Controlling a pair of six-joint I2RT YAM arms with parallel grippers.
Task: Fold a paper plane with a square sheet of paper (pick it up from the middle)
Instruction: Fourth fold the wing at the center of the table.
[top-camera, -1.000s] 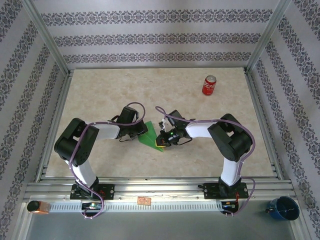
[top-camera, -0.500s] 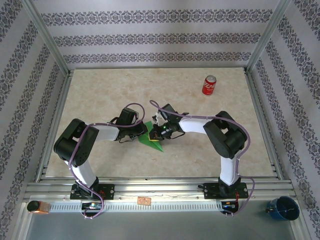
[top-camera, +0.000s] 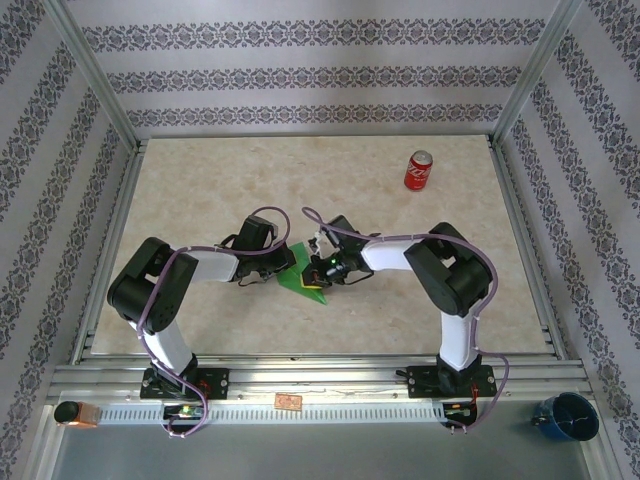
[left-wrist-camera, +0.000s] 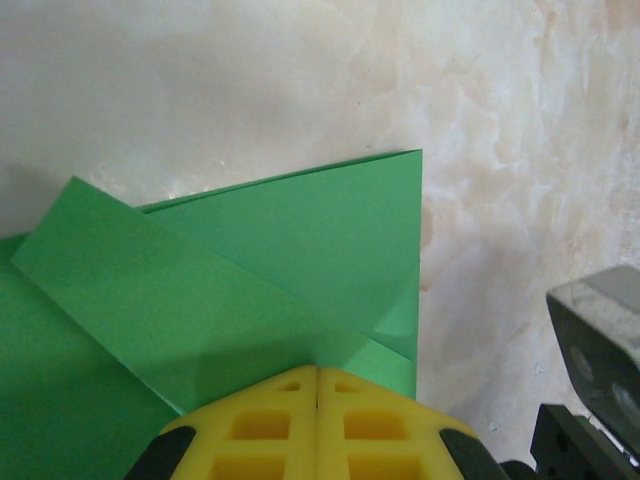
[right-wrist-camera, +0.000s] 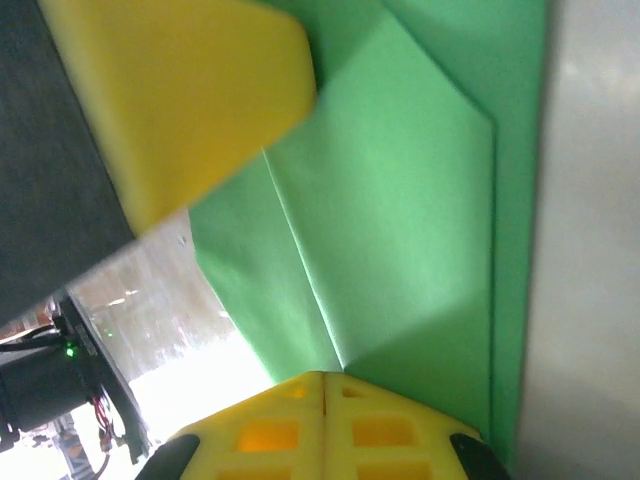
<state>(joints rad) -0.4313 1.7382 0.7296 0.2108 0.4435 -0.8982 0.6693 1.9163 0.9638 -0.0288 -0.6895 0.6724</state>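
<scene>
Your tabletop (top-camera: 200, 190) is pale marbled stone inside a metal frame, with patterned wallpaper on the walls (top-camera: 300, 75) around it. The paper (top-camera: 297, 279) lies flat near the middle of the tabletop, between your two arms, and it is already partly folded. From the left wrist you can see overlapping green layers (left-wrist-camera: 300, 250) with a slanted flap and a sharp corner toward the right. Your left gripper (top-camera: 276, 264) sits at the paper's left edge. Its yellow fingers are closed tight against each other (left-wrist-camera: 317, 385), with their tips down on the green sheet and nothing visibly pinched between them. Your right gripper (top-camera: 316, 270) comes in from the right and sits over the paper's right side. It is closed the same way (right-wrist-camera: 323, 390), with its tips on the paper (right-wrist-camera: 400, 200) beside a crease. One of the left gripper's fingers (right-wrist-camera: 180, 100) shows close by in that view. The can (top-camera: 418, 171) stands well apart, toward the far right of the tabletop.
</scene>
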